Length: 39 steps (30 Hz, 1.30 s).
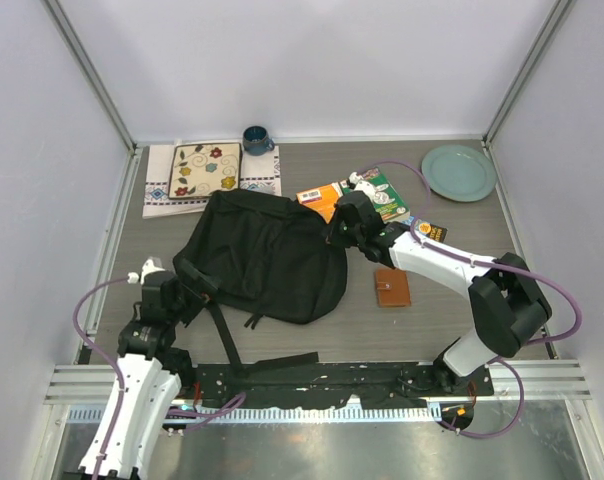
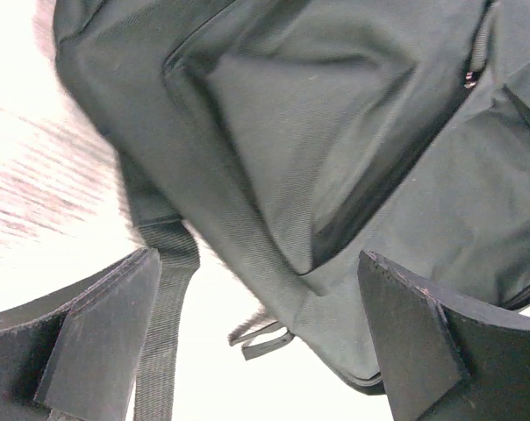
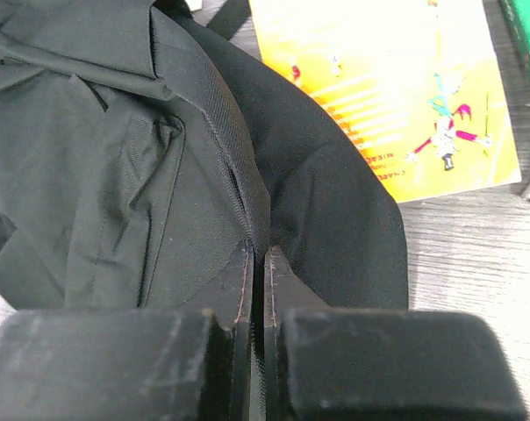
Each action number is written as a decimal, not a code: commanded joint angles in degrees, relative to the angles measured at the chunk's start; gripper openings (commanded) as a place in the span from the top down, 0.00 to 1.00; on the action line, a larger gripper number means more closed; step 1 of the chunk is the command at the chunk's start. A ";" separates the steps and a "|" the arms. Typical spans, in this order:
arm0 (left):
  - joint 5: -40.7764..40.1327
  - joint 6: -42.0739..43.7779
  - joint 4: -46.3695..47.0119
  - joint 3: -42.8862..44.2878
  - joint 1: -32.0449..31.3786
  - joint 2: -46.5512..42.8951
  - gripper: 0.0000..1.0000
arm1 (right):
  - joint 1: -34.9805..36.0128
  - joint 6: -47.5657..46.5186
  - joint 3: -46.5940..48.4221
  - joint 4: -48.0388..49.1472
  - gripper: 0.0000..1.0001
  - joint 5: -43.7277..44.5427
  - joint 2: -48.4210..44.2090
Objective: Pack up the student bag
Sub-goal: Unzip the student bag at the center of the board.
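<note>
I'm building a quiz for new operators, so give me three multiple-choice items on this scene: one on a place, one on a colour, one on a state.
1. Where is the plate? A far right corner B near left corner C centre
2. The mug is: A red B dark blue C yellow
3. The right fingers are: A wide open B holding the mug C shut on the student bag
Answers: A, it lies far right; B, it looks dark blue; C, they pinch bag fabric.
</note>
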 commanded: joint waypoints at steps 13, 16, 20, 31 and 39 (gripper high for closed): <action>-19.78 -12.16 9.25 -4.29 -25.57 5.65 0.05 | -2.75 1.26 -3.28 4.88 0.99 -1.41 1.78; -24.09 -15.15 12.93 -5.69 -31.29 8.38 0.12 | -3.10 1.52 -3.90 5.23 0.99 -2.55 1.43; -27.27 -19.63 18.55 -9.21 -35.51 8.39 0.24 | -3.71 2.22 -5.04 5.84 0.99 -4.05 1.08; -30.61 -21.57 29.46 -12.73 -36.40 14.36 0.53 | -3.72 2.40 -7.15 8.57 0.99 -7.48 0.99; -31.23 -20.52 31.40 -12.64 -36.40 15.42 0.87 | -4.50 -0.85 -6.98 6.55 0.72 -6.86 -1.65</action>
